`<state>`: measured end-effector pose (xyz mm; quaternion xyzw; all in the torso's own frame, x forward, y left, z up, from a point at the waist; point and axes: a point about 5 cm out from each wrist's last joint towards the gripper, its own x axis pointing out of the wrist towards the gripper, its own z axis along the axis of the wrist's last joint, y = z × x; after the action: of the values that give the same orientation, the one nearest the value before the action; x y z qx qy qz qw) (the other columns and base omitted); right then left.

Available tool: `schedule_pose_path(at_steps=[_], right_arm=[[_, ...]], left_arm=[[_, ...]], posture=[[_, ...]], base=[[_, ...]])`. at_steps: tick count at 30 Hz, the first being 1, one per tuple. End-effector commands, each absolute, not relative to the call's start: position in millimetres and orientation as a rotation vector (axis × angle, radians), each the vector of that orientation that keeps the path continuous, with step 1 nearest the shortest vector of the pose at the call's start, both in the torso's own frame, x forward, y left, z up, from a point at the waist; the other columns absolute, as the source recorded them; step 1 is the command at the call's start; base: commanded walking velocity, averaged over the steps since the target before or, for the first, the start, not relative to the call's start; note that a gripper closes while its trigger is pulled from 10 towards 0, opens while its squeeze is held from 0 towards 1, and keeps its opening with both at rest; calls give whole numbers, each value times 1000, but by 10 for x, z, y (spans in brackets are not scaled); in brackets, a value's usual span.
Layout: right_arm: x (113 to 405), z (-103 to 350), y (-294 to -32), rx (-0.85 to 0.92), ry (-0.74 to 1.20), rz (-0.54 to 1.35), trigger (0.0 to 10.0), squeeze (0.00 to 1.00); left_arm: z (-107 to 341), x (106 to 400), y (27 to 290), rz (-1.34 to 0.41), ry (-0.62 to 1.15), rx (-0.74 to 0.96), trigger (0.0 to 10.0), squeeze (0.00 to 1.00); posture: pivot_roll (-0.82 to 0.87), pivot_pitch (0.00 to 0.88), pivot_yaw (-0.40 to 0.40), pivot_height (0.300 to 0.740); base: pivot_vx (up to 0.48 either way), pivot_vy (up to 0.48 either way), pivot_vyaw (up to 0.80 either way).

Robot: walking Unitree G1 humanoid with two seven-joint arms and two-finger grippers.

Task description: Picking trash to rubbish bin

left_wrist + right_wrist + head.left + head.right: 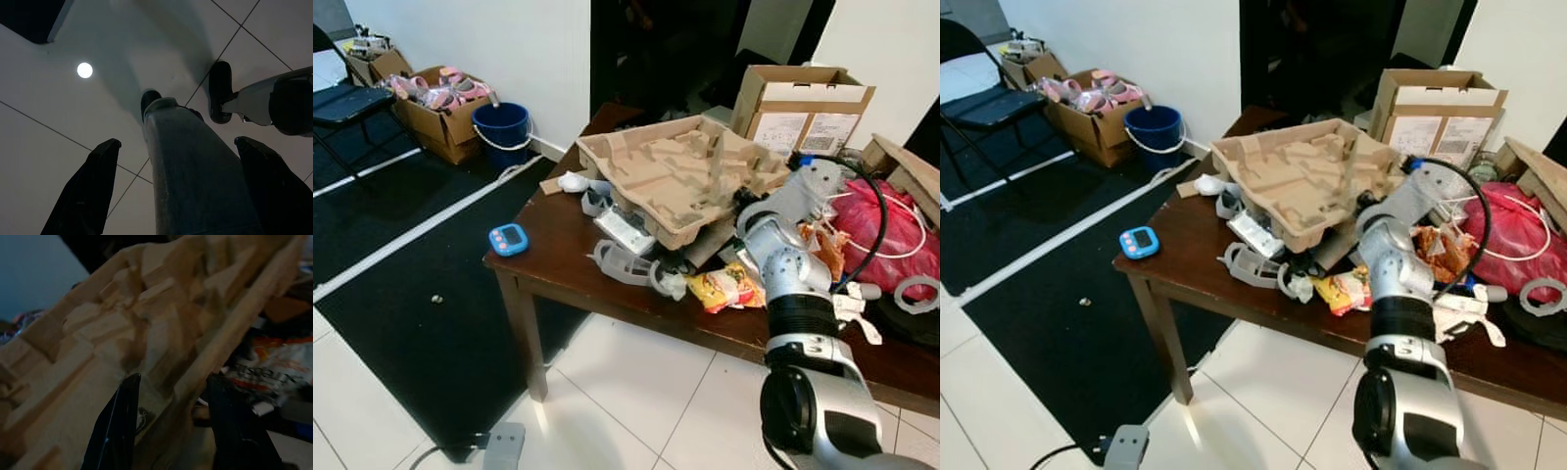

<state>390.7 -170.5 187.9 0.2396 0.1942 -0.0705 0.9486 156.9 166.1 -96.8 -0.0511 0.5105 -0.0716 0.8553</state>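
a dark wooden table is seen cluttered w/ trash, and a large moulded pulp packaging tray is lying tilted on top of the heap near the table's middle. the right arm is stretched over the table's front edge twd the tray's right end. in the right wrist view the right gripper is seen w/ its two black fingers spread apart, one on each side of the tray's rim, the rim running between them; contact can't be confirmed, so the tray is straddled but not shown clamped. just below the tray's near side a yellow-red snack packet is lying, w/ grey plastic pieces beside it and a white crumpled bit at the tray's left end. a red plastic bag is to the right of the arm, a cardboard box behind it. a blue timer sits near the table's left front corner. a blue bucket stands on the floor by the wall. the left gripper hangs over white floor tiles, fingers wide apart, nothing held.
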Motion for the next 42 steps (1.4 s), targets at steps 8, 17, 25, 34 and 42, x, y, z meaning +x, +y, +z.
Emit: schedule_pose_path(at_steps=[8, 17, 25, 34, 42], right_arm=[[3960, 1883, -1645, 341, 442, -91, 10000, 0], [3995, 1797, -1652, 296, 495, -83, 10000, 0], [3956, 1645, -1770, 280, 552, -113, 10000, 0], [3934, 1560, -1804, 322, 577, -121, 10000, 1000], [3928, 1523, -1793, 357, 606, -117, 10000, 965]], left_arm=[[-994, 1519, 1595, -147, 1089, -128, 10000, 0], [-992, 1524, 1591, -145, 1087, -133, 10000, 0], [-993, 1521, 1595, -143, 1087, -135, 10000, 0], [-994, 1518, 1598, -146, 1088, -133, 10000, 0], [-995, 1517, 1589, -146, 1088, -134, 10000, 0]], posture=[[-10, 67, -76, 740], [-6, 76, -83, 740], [-8, 83, -87, 740], [-10, 85, -87, 740], [-6, 87, -90, 740]], base=[[0, 0, 0], [0, 0, 0], [0, 0, 0], [0, 0, 0], [0, 0, 0]])
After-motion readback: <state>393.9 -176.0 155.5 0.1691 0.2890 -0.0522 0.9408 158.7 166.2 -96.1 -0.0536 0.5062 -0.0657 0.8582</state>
